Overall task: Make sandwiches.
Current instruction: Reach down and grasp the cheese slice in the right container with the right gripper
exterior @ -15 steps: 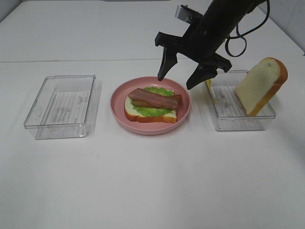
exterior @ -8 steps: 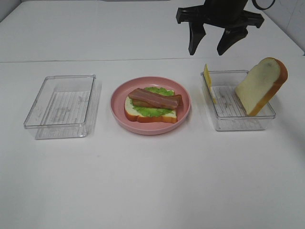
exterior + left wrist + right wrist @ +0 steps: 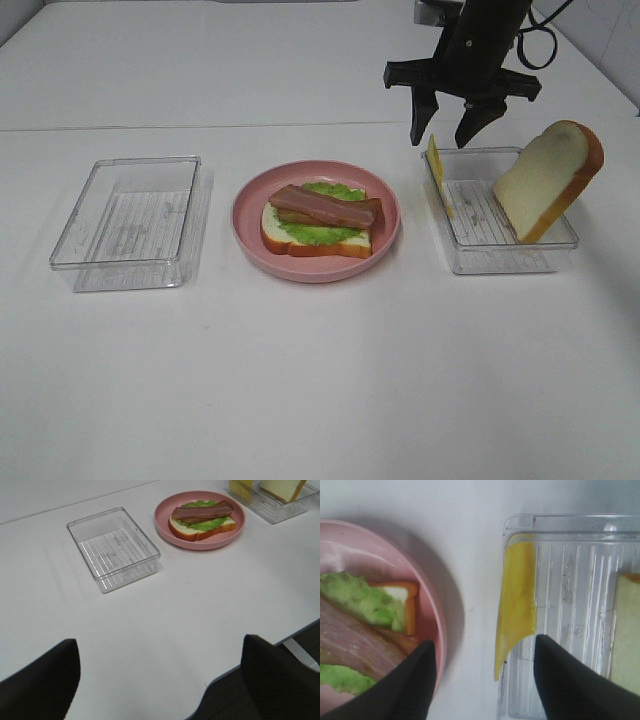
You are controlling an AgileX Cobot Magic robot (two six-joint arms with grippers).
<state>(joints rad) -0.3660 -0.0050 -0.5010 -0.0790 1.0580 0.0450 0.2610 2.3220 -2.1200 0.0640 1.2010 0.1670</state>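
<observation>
Fetching the cheese [image 3: 517,597]: the right gripper [image 3: 439,143], spread and empty, hovers above it at the tray [image 3: 505,260] and must descend to pinch it.

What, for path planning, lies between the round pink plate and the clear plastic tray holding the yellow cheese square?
Only bare white table; the right wrist view shows it.

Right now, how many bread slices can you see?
2. One bread slice lies on the pink plate under lettuce and bacon; the other slice leans in the right tray. None looks hidden.
</observation>
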